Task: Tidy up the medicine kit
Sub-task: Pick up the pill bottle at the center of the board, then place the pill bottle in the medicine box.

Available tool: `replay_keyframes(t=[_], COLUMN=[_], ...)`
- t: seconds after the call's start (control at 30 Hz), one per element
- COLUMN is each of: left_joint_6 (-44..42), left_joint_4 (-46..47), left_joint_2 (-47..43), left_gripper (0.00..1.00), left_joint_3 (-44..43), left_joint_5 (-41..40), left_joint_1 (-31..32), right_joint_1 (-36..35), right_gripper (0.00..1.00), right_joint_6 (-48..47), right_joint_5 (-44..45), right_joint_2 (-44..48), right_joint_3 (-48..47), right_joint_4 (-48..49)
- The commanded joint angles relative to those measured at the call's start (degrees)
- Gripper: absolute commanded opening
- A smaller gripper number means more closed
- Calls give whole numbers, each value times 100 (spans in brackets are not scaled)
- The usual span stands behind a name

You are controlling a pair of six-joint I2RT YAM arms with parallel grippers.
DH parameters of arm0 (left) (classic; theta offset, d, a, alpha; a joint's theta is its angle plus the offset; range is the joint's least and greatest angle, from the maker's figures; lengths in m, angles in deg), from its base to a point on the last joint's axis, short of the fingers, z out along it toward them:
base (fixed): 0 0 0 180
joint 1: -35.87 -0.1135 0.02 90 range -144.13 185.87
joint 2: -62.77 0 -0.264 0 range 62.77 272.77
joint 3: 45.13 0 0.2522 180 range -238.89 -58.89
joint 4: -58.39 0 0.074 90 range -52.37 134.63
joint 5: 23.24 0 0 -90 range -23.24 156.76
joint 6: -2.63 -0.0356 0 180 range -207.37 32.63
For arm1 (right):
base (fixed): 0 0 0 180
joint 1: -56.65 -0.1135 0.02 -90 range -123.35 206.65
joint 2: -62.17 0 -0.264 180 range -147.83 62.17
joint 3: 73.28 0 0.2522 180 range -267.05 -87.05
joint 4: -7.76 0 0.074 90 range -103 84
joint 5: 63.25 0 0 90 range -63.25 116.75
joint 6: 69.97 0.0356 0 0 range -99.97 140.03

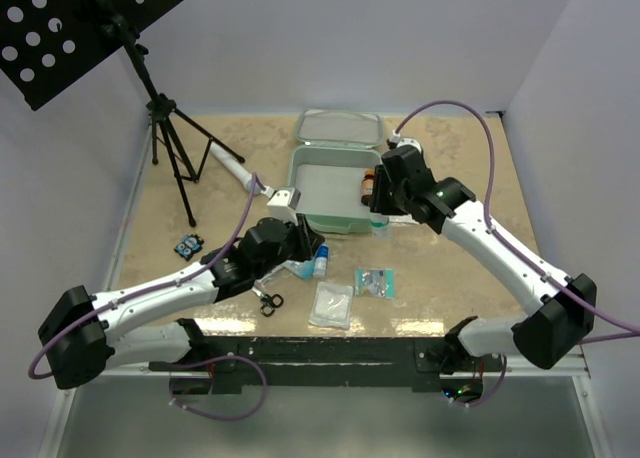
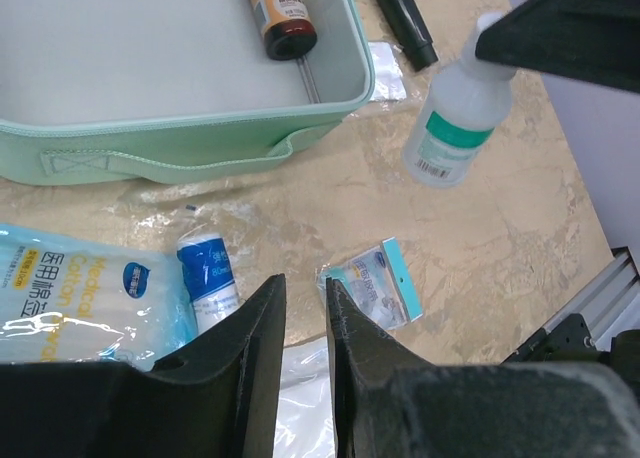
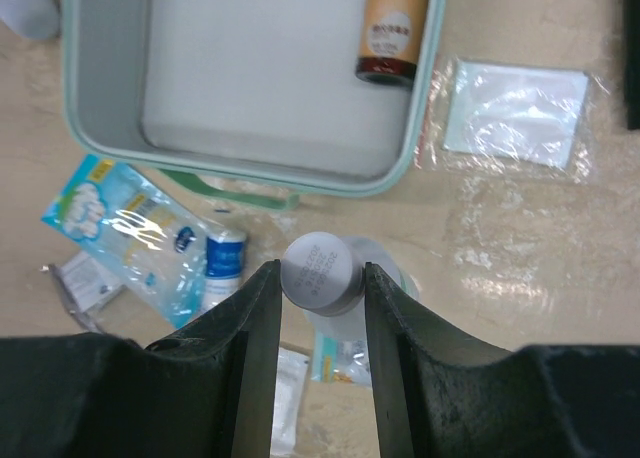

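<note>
The medicine kit (image 1: 330, 216) is a mint-green soft case lying open, its lid (image 1: 340, 128) folded back behind it. A brown bottle (image 3: 390, 33) lies inside against the right wall. My right gripper (image 3: 322, 268) is shut on the grey cap of a white bottle with a green label (image 2: 455, 128), held just off the kit's front right corner. My left gripper (image 2: 305, 283) hangs in front of the kit with its jaws a narrow gap apart and nothing between them. Under it lie a clear packet and a blue-and-white bandage roll (image 2: 208, 278).
A cotton bag (image 2: 60, 298) lies left of the roll, and a teal-edged packet (image 2: 380, 283) to its right. Scissors (image 1: 268, 300) and a clear packet (image 1: 332, 303) lie near the front edge. A tripod (image 1: 170, 138), a white-and-grey cylinder (image 1: 230, 163) and a small gadget (image 1: 188, 246) stand at the left.
</note>
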Motion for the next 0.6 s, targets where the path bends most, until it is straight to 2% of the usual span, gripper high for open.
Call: replay_keyframes(t=[0.0,0.23,0.57], left_joint_6=[-8,19,-60], left_joint_4=[-96,-507,-975], left_joint_2=[-303,-645,-865], left_gripper=[27,27,27], left_joint_3=[-30,40,31], left_joint_5=[-246,-448,-632], left_joint_1=[-36,-54,-133], right_joint_1=[-39,83,479], right_gripper=[0,0,0], right_joint_6=[66,75,-110], right_joint_5=[-398,-459,-547], right_joint_2=[-223,-1180,-2868], right_joint_3=[-764,-1511,-2461], right_joint_4=[533,1104,1447])
